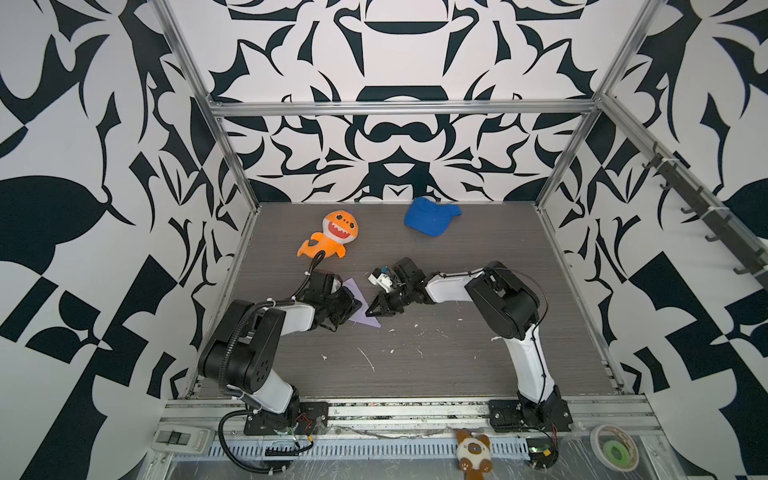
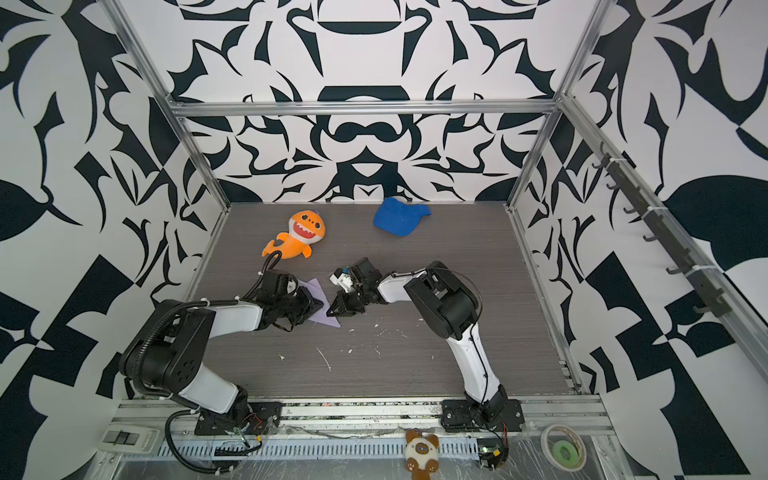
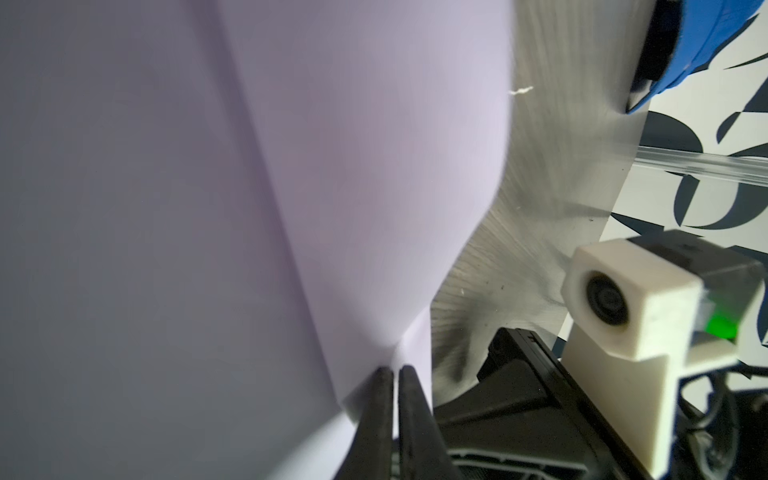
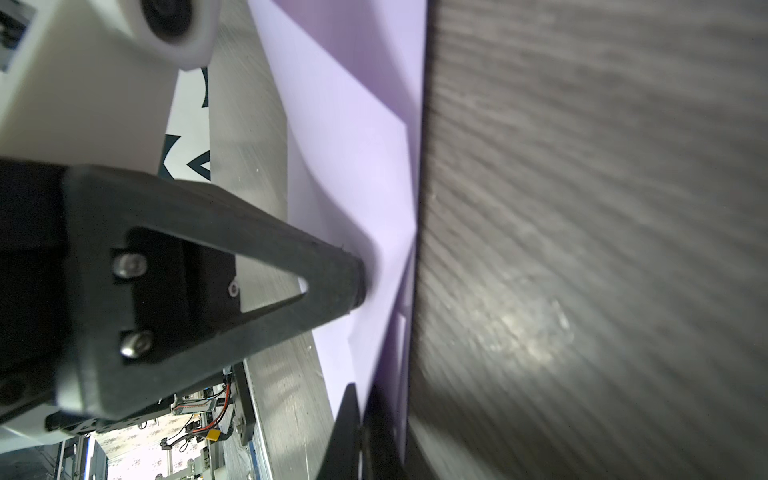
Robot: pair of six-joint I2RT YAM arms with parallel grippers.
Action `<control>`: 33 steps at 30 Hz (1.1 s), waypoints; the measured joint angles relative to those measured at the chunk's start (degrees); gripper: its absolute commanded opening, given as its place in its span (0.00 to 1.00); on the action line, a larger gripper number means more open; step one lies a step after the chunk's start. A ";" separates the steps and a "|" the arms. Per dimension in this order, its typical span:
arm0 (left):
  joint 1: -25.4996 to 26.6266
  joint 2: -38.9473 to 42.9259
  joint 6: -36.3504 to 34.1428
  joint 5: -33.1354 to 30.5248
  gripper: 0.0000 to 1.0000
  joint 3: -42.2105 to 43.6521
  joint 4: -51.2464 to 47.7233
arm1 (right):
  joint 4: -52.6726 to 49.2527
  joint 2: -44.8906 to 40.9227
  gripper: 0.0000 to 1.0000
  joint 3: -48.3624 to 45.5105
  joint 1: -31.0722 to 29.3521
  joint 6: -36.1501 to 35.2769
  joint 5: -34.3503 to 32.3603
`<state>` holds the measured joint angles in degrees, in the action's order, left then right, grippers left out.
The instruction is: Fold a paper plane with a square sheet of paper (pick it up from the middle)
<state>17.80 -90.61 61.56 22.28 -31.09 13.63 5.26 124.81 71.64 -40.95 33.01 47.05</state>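
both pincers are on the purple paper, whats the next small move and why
Probably hold with the left pincer and draw the right pincer along the fold to flatten it: both are shut on the paper, already a pointed wedge, but its layers bow apart in the wrist views.

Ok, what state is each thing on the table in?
paper: creased into a pointed shape, pinched by both grippers.
left gripper: shut on the paper.
right gripper: shut on the paper.
toy shark: lying face up, untouched.
cap: lying near the back wall.
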 measured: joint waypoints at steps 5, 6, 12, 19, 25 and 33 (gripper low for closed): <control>0.00 -0.46 -0.02 0.24 0.10 0.00 0.50 | -0.42 0.02 0.09 0.22 0.00 0.02 0.15; 0.00 -0.59 -0.02 0.39 0.10 -0.02 0.66 | -0.48 0.02 0.10 0.28 0.00 0.04 0.22; 0.00 -0.70 -0.02 0.48 0.10 -0.02 0.76 | -1.16 -0.39 0.15 0.55 0.09 0.48 0.79; 0.26 -0.70 0.00 0.46 0.10 -0.02 0.72 | -5.25 -2.38 0.17 -0.39 1.53 1.07 0.63; 0.28 -0.70 0.00 0.48 0.10 -0.02 0.72 | -7.67 -3.74 0.15 -1.55 1.77 1.03 0.70; 0.31 -0.59 0.11 0.24 0.10 -0.02 0.63 | -9.53 -3.76 0.10 -1.53 1.84 -1.33 -0.11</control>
<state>18.11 -91.20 61.67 22.52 -31.11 14.26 -4.27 121.05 70.11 -39.11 31.68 46.94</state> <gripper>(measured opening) 0.097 0.108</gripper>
